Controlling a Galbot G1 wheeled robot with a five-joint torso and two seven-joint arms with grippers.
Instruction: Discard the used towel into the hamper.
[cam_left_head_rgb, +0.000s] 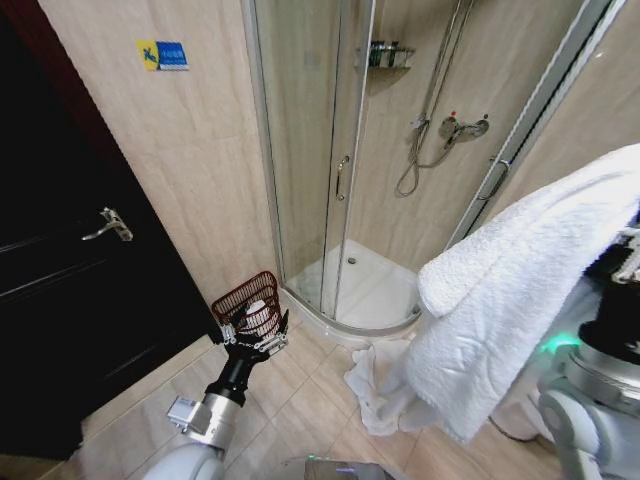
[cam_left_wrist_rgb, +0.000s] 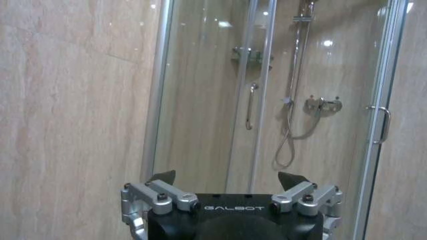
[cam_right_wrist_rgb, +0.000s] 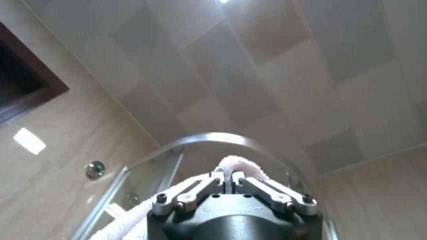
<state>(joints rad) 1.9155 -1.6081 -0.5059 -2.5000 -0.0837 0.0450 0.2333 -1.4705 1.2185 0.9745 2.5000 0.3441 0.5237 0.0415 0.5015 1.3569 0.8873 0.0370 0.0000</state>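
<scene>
Right gripper (cam_right_wrist_rgb: 230, 176), fingers pinched on white towel (cam_left_head_rgb: 520, 270) held high, wants carrying low and leftward over wire hamper (cam_left_head_rgb: 250, 298) beyond spread left gripper (cam_left_head_rgb: 252, 333) before letting go.

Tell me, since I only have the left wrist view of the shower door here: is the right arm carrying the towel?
Observer: Yes. The right gripper is shut on the white towel, raised high at the robot's right.
Operator: Where is the hamper?
Observer: The hamper stands on the floor tiles against the wall, between the dark door and the shower enclosure.
Operator: And my left gripper relative to it?
Observer: In the head view the left gripper, open, overlaps the hamper's near rim.
Operator: Anything else on the floor?
Observer: The towel's lower end lies crumpled by the shower tray.
</scene>
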